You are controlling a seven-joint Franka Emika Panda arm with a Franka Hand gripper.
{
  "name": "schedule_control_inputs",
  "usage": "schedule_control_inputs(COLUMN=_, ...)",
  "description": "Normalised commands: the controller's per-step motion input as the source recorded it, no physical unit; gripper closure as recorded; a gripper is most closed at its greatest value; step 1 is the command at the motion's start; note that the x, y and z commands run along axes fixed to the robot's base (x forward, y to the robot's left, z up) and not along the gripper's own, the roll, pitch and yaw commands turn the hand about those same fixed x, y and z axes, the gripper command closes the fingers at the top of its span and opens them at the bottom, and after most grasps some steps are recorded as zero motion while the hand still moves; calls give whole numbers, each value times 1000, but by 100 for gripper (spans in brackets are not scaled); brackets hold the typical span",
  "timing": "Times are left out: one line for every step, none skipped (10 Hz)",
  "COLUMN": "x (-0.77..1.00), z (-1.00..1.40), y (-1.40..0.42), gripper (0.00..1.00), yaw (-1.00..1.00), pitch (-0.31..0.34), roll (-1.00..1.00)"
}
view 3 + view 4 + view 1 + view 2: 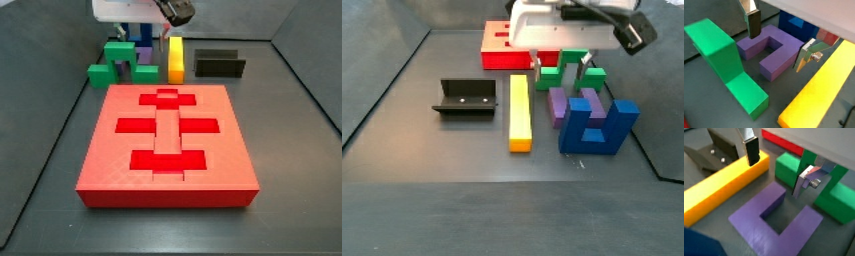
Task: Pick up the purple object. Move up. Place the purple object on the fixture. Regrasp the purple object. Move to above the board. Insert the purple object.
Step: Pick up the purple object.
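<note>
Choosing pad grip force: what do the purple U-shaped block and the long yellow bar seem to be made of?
Purple U-shaped block: likely matte plastic, flat even colour, crisp edges. Long yellow bar: probably plastic too, smoother, with a faint sheen. The gripper hangs open over the purple block, fingers either side of a prong.

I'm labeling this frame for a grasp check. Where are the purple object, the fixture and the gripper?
purple object (pixel 774 56): a wrist view, on its top face at the base of the U.
fixture (pixel 468 98): a side view, on its front wall.
gripper (pixel 777 42): a wrist view, midway between the fingertips, open around the purple object.
</note>
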Motion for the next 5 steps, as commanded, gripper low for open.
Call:
schedule_control_inputs(x=0, z=-320, y=11, gripper=0, yaw=-191, pitch=121, roll=0)
schedule_control_inputs(x=0, z=-334, y=6, gripper=0, yaw=-200, pitch=117, roll=0)
schedule_control_inputs(x=0, z=-329, y=0, gripper=0, yaw=-146, pitch=116, roll=0)
schedule_control_inputs(x=0, z=-277, y=0, gripper=0, yaw=-91, pitch=63, roll=0)
schedule_control_inputs(x=46, z=-263, y=3, gripper=0, yaw=0, pitch=50, roll=0)
